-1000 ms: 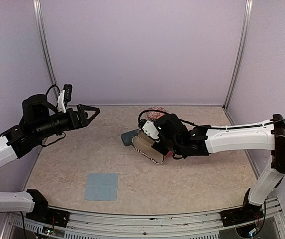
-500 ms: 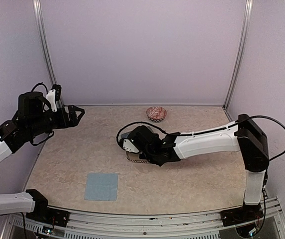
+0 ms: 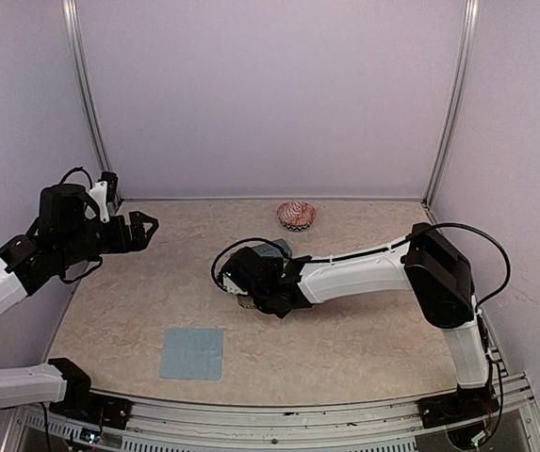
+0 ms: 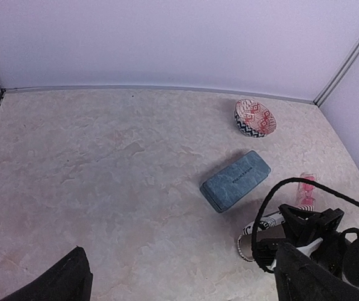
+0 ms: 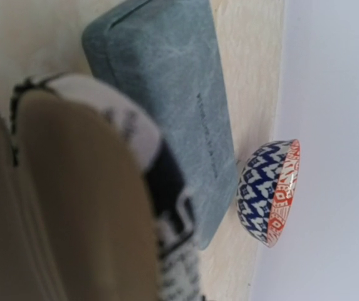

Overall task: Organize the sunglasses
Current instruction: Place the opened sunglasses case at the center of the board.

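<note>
Right tool point(image 3: 239, 284) swung left, clamped on pouch point(image 4: 247, 241) beside case point(image 4: 235, 180); left tool point(image 3: 149, 231) apart, open table point(image 3: 156, 292) between.

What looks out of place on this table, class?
The pink sunglasses lie loose on the table beside the closed blue case, inside no holder. The case sits diagonally. The right claw holds the patterned pouch. Nothing looks spilled or broken.

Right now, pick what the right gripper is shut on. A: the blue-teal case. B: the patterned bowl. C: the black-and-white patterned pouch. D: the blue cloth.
C: the right gripper is shut on the black-and-white patterned pouch, which fills the right wrist view, while the blue-teal case lies free beside it.
</note>
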Controlling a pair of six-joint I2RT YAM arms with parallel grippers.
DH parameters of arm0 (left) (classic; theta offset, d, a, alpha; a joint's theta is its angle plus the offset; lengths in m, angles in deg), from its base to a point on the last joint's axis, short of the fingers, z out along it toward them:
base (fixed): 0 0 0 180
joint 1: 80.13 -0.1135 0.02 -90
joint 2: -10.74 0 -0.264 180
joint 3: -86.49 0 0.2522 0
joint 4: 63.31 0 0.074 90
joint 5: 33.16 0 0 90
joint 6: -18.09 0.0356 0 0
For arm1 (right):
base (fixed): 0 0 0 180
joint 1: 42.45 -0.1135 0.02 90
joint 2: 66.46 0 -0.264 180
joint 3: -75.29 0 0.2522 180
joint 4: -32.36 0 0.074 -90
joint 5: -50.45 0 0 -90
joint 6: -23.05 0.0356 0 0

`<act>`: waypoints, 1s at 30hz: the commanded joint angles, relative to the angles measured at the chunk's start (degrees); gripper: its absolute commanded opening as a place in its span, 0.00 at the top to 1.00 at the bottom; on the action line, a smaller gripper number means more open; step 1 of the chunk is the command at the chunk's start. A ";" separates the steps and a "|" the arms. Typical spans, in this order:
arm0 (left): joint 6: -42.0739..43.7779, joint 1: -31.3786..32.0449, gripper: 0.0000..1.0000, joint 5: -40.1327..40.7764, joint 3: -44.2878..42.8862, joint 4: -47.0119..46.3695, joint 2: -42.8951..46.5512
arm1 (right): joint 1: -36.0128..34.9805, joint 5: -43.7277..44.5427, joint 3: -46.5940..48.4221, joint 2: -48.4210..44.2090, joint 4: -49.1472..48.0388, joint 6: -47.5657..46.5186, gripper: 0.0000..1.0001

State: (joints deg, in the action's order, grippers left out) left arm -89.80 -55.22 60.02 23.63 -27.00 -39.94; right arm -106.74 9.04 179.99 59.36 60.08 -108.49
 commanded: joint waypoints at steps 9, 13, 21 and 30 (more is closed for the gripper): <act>0.30 -3.17 0.01 -3.27 1.11 -0.95 0.49 | -0.48 1.75 4.16 2.96 0.77 0.44 0.71; 0.15 -3.58 0.01 -3.52 1.20 -1.02 0.38 | -0.48 1.31 4.02 2.53 0.36 1.01 0.65; 0.12 -4.15 0.01 -4.05 1.25 -1.18 0.05 | -0.53 0.31 3.88 0.69 -0.24 2.55 0.57; 0.03 -4.16 0.01 -3.87 1.46 -1.09 0.36 | 1.52 -10.39 1.70 -8.26 4.68 13.91 0.52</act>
State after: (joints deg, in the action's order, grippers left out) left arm -89.84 -58.90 56.59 24.55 -27.07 -39.78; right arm -106.48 5.50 182.72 59.10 62.07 -102.31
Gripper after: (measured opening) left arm 0.988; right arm 0.473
